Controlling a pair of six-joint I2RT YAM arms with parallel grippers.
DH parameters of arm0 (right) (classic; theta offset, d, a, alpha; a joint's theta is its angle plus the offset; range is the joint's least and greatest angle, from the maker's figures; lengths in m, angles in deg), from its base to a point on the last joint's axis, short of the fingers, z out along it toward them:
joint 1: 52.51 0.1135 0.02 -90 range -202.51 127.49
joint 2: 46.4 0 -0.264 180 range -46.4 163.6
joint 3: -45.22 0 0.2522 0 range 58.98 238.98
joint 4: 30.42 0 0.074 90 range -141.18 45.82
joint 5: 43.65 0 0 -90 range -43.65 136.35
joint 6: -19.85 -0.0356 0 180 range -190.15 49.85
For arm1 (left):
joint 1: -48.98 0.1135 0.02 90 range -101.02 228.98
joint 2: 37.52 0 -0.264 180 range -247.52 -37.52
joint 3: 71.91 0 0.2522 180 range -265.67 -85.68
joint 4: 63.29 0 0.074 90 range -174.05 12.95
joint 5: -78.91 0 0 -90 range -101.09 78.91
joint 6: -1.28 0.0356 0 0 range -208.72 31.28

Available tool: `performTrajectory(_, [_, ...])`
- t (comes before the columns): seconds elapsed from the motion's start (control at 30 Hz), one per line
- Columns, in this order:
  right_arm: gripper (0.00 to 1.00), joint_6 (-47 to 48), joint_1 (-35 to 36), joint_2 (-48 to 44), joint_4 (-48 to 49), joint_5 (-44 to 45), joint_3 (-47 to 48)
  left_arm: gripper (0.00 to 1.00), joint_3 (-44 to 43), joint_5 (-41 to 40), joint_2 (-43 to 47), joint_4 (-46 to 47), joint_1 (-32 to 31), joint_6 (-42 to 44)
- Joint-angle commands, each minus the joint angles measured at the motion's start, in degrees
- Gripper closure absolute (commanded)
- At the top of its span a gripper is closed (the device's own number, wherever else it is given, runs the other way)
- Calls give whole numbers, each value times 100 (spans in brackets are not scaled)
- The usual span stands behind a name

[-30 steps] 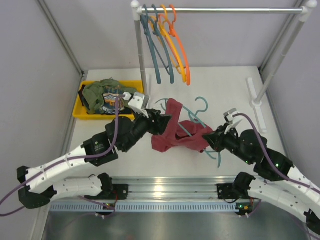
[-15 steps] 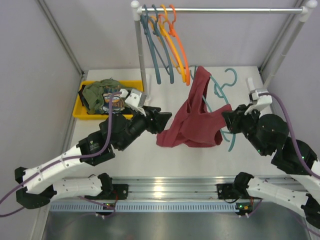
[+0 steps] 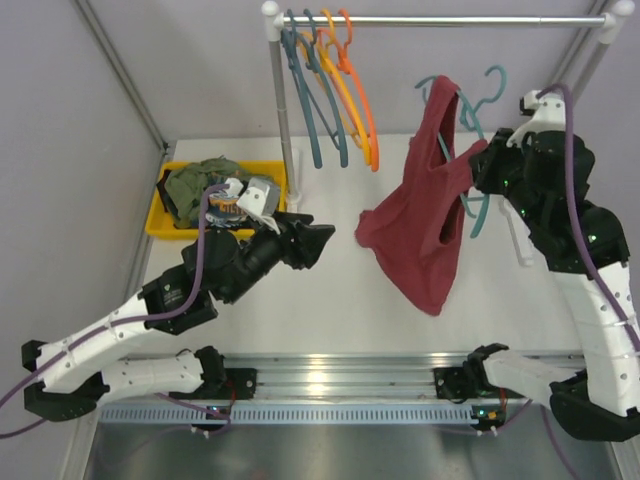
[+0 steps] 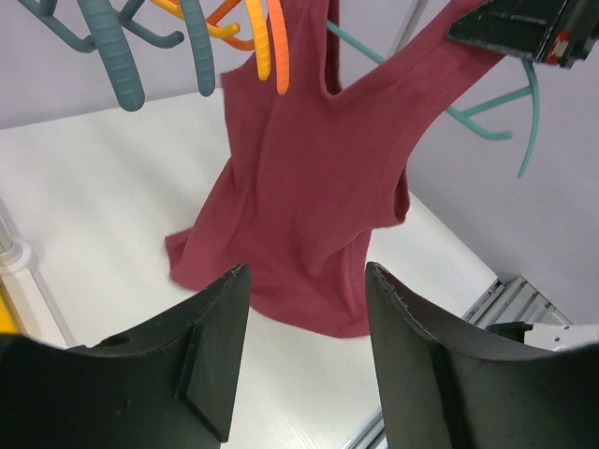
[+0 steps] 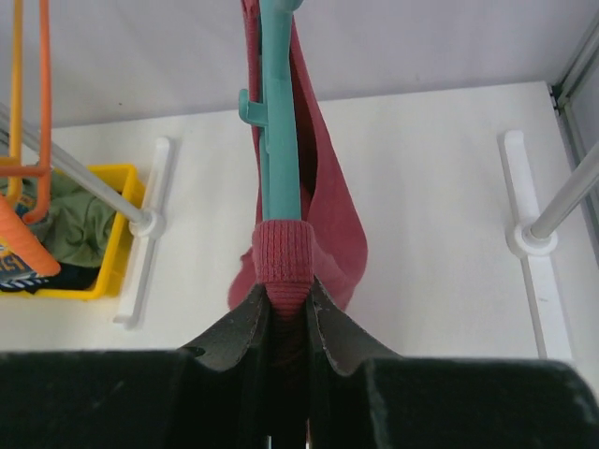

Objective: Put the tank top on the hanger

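- The tank top (image 3: 420,225) now hangs in the air over the right half of the counter (image 3: 330,320), up toward its far edge. One strap is drawn high beside the rail (image 3: 450,20), and the body falls down and to the left.
- We cannot tell whether its lowest hem clears the counter or brushes it.
- The hanger (image 3: 481,205) runs inside the garment. Its teal hook and one arm show to the right of the fabric.
- In the right wrist view the ribbed edge of the tank top (image 5: 323,178) wraps the near end of the hanger (image 5: 279,112).
- The right pincer (image 5: 285,290) is clamped on that wrapped end, fabric and plastic together.
- A second ago both things hung over mid-counter; the right arm has since raised them toward the rail.
- The left pincer (image 3: 315,240) has stayed in the air near the counter's middle. Its jaws stand apart with nothing between them, and it is now well apart from the cloth.
- We judge the threading largely done. The lift lets the garment settle on the hanger's shoulders, though the seating of both straps needs checking.
- Further out, the orange and yellow hangers (image 3: 355,90) hang at the rail's left end, and a yellow bin (image 3: 155,228) with an olive-green garment (image 3: 205,185) sits at the counter's far-left corner.
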Motion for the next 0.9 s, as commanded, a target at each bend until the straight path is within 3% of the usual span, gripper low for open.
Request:
performTrajectory(0.0, [100,208,-583,91,236,-1022,876,43,-271,-7,119,-46,-23,184])
performTrajectory(0.53, [100,498,-2507,971,-239,-2323,2416,43,-307,230,303,-99,-23,351])
performTrajectory(0.87, [100,560,-3247,1446,-116,-2675,2935,41,-263,318,312,42,-23,632])
